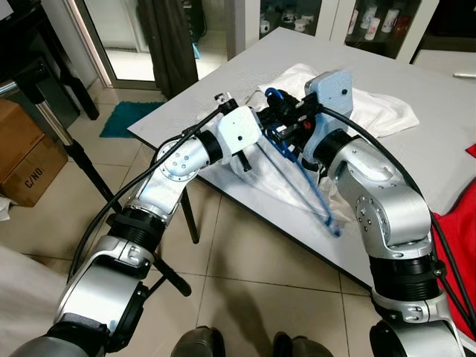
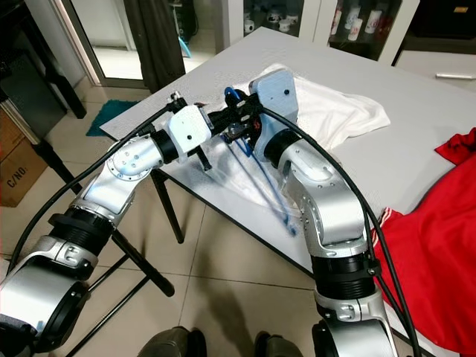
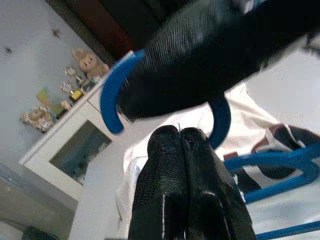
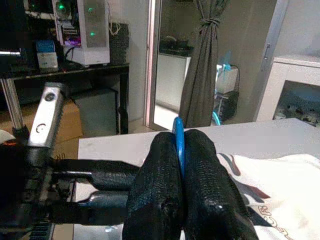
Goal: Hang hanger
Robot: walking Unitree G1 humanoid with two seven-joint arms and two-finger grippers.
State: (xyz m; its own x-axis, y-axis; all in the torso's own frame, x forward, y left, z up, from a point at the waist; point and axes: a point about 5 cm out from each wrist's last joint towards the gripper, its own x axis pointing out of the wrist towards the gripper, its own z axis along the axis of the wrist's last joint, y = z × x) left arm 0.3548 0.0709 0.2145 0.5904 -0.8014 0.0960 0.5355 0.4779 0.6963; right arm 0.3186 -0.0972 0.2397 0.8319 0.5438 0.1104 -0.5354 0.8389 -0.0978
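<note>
Right gripper [image 4: 179,165] is clamped on the blue hanger [image 1: 309,186] at the curve of its hook, the plastic pinched between both black fingers [image 4: 210,195]. Left gripper [image 3: 182,150] sits just beside it at upper centre of the left eye view; its fingers [image 3: 160,185] are pressed together with nothing visibly between them, and the hook [image 3: 112,100] curves just past their tips. From the grip, the hanger's arms slant down toward lower right of the frame, over a white shirt [image 1: 379,111] spread on the grey table [image 1: 245,59]. A red garment [image 2: 439,245] lies at the right edge. No rail or hanging point can be identified with certainty. Recommended procedure: keep the right-hand grip firm on the hook so the hanger cannot swivel; lift until its arms clear the shirt and table edge; keep the hook's open side unobstructed; move the left gripper off the hook before presenting it to a rail.
</note>
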